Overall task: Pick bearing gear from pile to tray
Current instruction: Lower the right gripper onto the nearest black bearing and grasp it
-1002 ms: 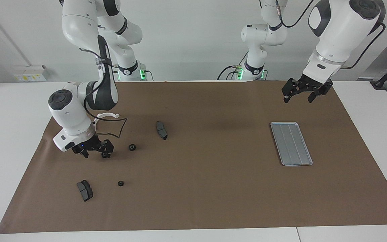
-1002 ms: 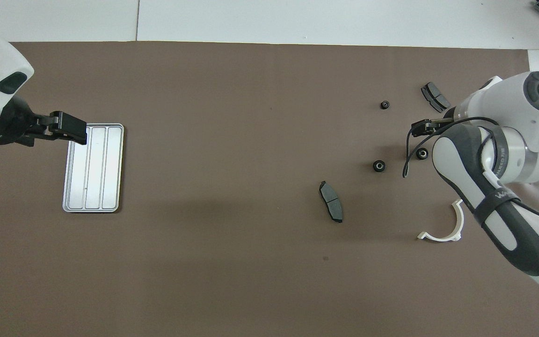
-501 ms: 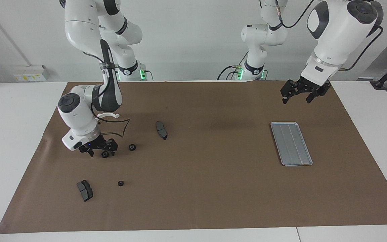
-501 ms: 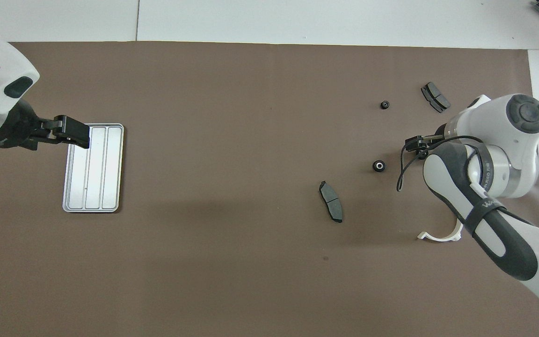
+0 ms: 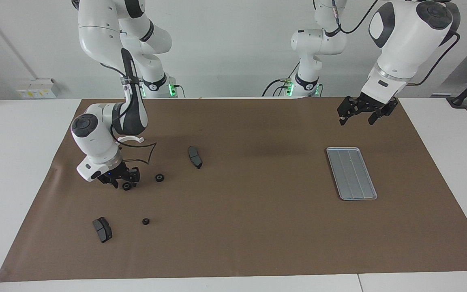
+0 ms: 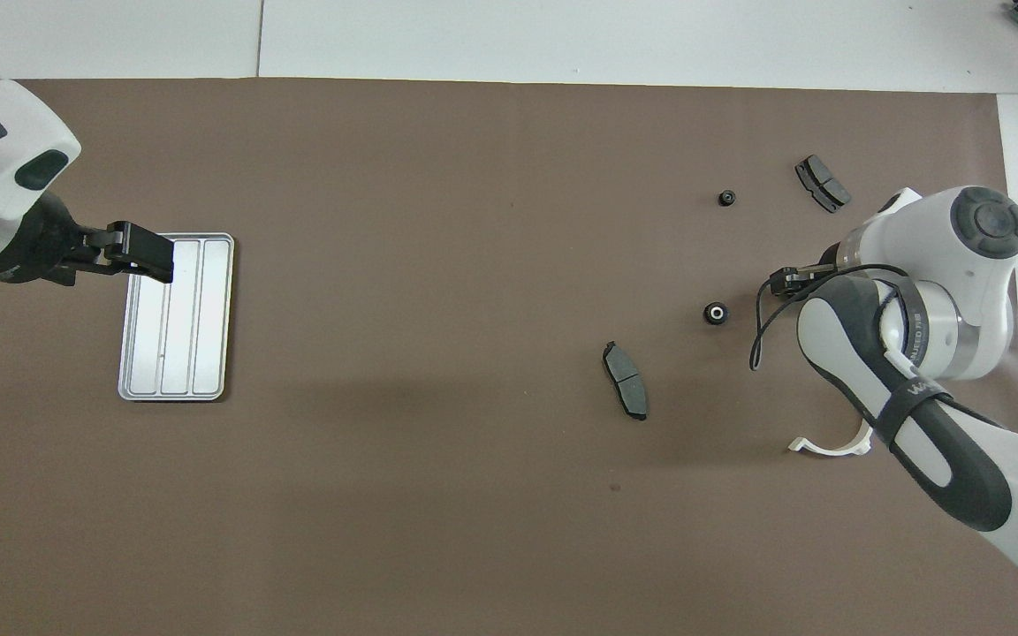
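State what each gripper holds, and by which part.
Left gripper: nothing. Right gripper: down around a black gear on the mat; whether its jaws grip it cannot be told.

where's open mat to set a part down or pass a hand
The wide brown mat between the tray and the brake pad is bare. The tray's grooved bed also lies free, the left gripper raised beside it. Crowded: the right arm's end, where the right gripper sits low at a gear among scattered parts.
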